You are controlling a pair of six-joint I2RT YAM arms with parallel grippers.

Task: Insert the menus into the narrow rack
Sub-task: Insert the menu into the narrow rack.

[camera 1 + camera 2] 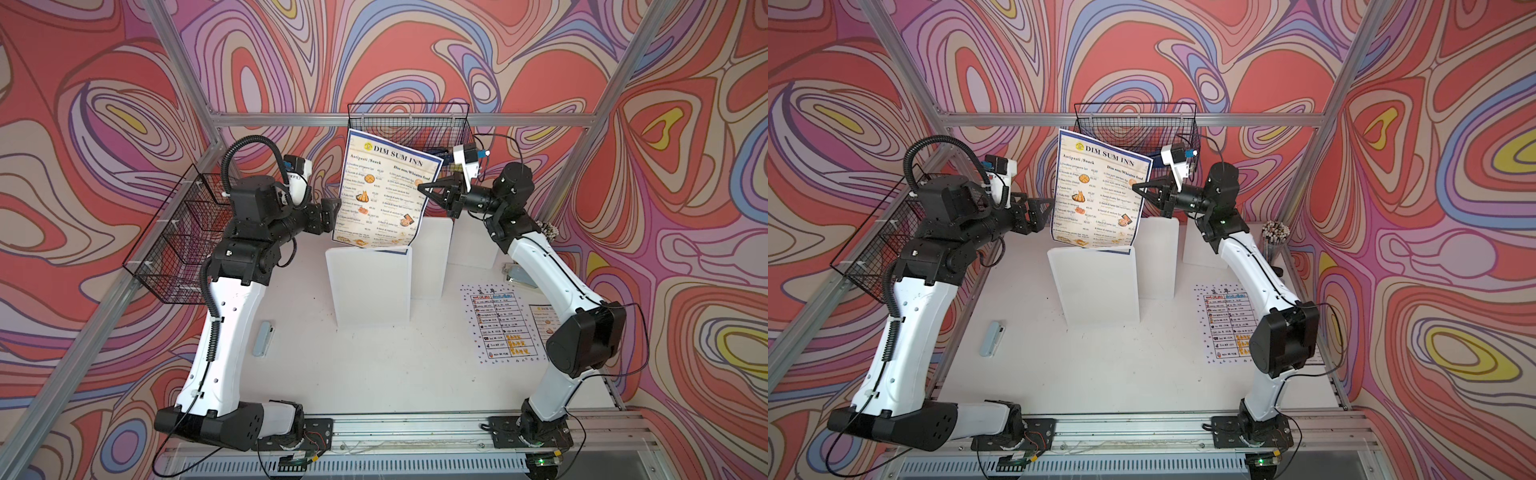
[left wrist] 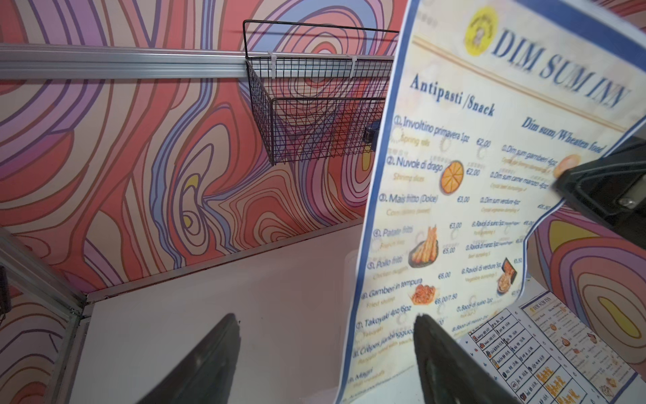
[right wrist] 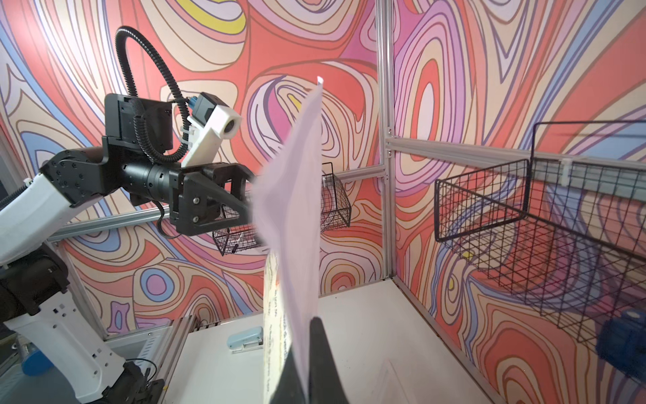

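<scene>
We see the right gripper pinching the large menu, whose lower edge, below it, is only entering the rack. The left gripper stands wide open, empty, beside the sheet. The white menu and the smaller menu, well below the right gripper, await insertion.

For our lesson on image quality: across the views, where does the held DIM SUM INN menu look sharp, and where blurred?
Both top views: DIM SUM INN menu evenly lit, title readable. Left wrist view: title smeared, left gripper dark and soft. Right wrist view: menu nearly edge-on and blurred, wire basket crisp.
</scene>
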